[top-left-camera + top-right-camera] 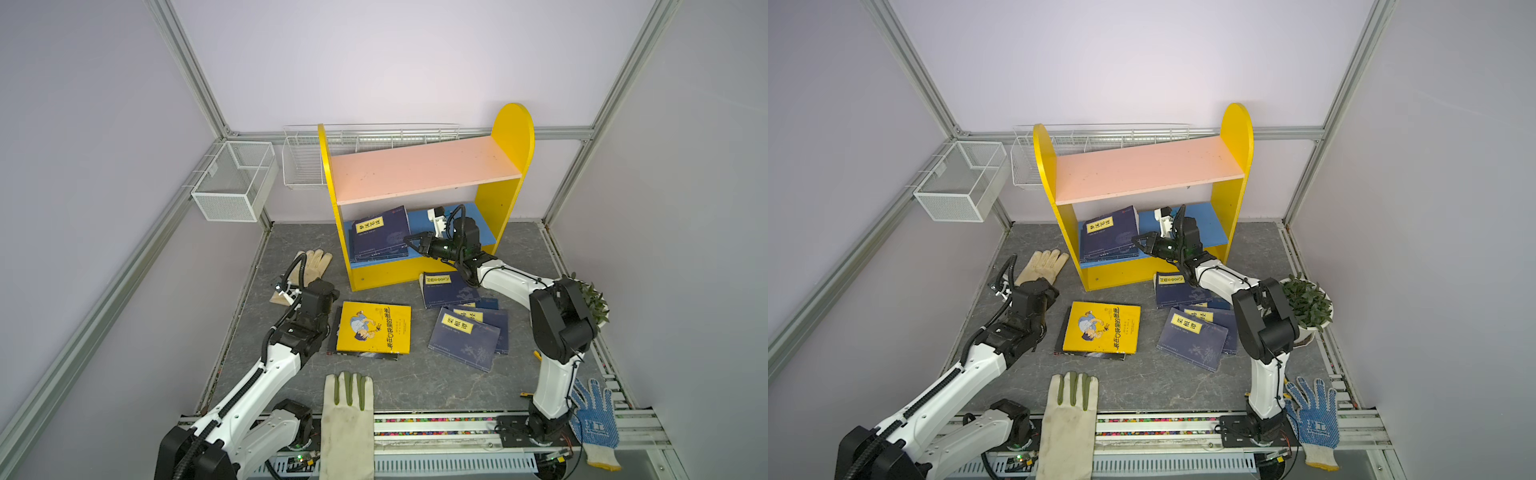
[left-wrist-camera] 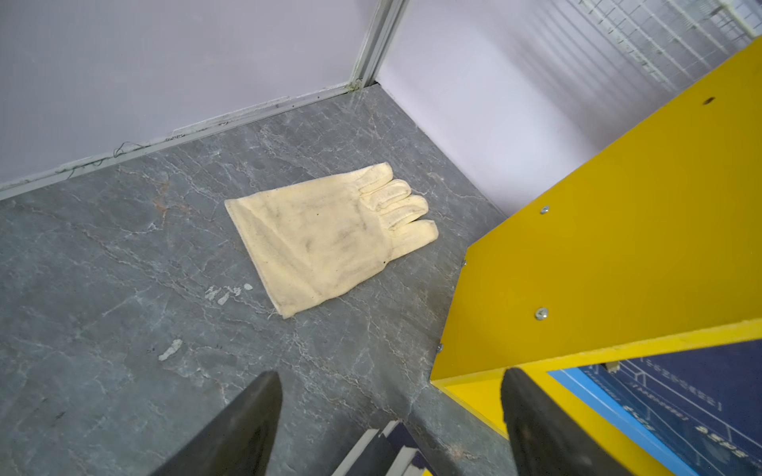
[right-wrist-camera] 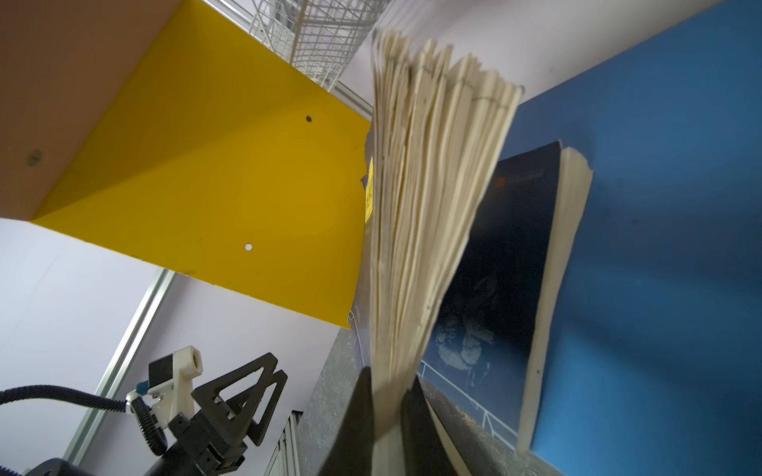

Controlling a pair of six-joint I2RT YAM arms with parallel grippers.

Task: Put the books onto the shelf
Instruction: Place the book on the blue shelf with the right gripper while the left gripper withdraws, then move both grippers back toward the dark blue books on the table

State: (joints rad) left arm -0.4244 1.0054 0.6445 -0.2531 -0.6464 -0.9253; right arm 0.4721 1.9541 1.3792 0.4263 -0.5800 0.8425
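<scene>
In both top views, reading the desk (image 1: 415, 382) as a dial, the shelf (image 1: 513, 137) stands at 12 o'clock, with a navy book (image 1: 380, 232) on its blue lower board (image 1: 484, 235) toward the 9 o'clock side panel. The right pincer (image 1: 409, 241) is in under the pink upper board (image 1: 424, 170), pressed onto that book's 3 o'clock edge. Near the dial's centre a yellow book (image 1: 374, 328) lies flat on a dark-covered book (image 1: 332, 336), and the left arm (image 1: 282, 357) holds its wrist just beside them at their 9 o'clock. More navy books (image 1: 465, 338) overlap on the desk toward 3 o'clock, with a potted plant (image 1: 592, 299) beyond them at the rim. A cream glove (image 1: 316, 266) lies at 10 o'clock, a white glove (image 1: 347, 415) at 6 o'clock and a blue dotted glove (image 1: 594, 415) at 5 o'clock; two white wire baskets (image 1: 235, 183) hang on the walls near 11 o'clock. The left wrist view shows the left pincer (image 2: 389, 375) spread wide and gripping nothing, above the desk just beside the shelf's yellow side panel, with the cream glove well beyond it. The right wrist view shows the right pincer pinching the navy book by its page edges, the cream pages fanning out, while a second navy book (image 3: 515, 268) lies flat against the blue lower board beside it.
</scene>
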